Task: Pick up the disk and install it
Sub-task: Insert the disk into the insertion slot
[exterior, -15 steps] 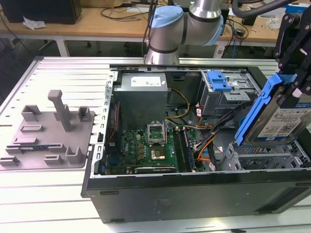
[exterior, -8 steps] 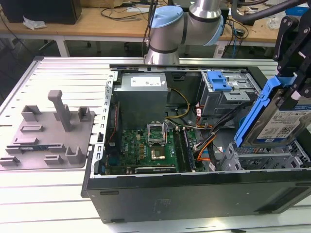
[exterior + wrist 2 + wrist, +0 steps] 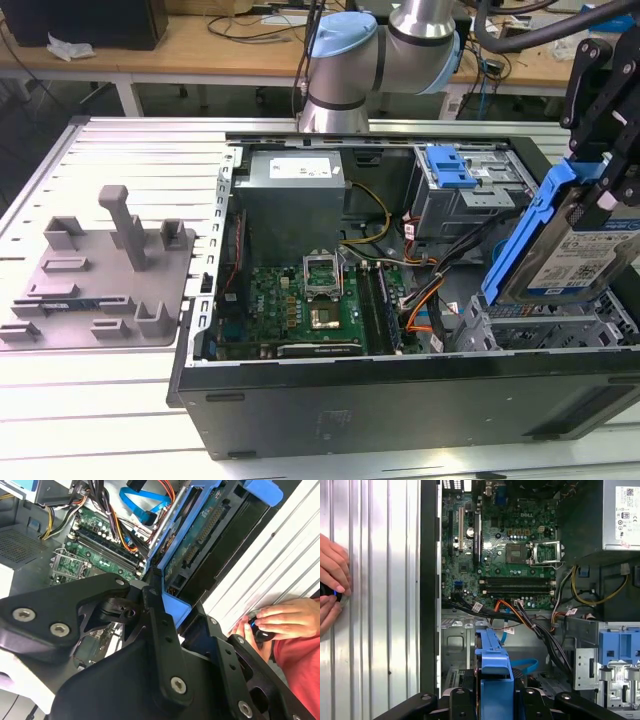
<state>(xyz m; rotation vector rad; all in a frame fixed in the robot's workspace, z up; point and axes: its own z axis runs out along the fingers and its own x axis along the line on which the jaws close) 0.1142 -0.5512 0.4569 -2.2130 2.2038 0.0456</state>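
Observation:
The disk (image 3: 572, 252), a silver hard drive with a white-and-blue label in a bright blue carrier, hangs steeply tilted at the exterior view's right. Its lower end is just above the metal drive bay (image 3: 545, 322) in the open computer case (image 3: 400, 400). My black gripper (image 3: 603, 190) is shut on the disk's upper end. In the second wrist view the disk's green circuit-board underside (image 3: 199, 536) faces the camera and the gripper (image 3: 167, 611) clamps the blue frame. In the first wrist view the carrier's blue edge (image 3: 493, 662) stands between the gripper's links (image 3: 495, 700).
A grey drive cage with a blue latch (image 3: 452, 166) sits at the case's back, beside the power supply (image 3: 295, 185). The motherboard (image 3: 300, 300) and orange cables (image 3: 425, 300) lie below. A grey fixture (image 3: 100, 270) rests outside the case. A person's hands (image 3: 332, 582) hold something small on the ribbed table.

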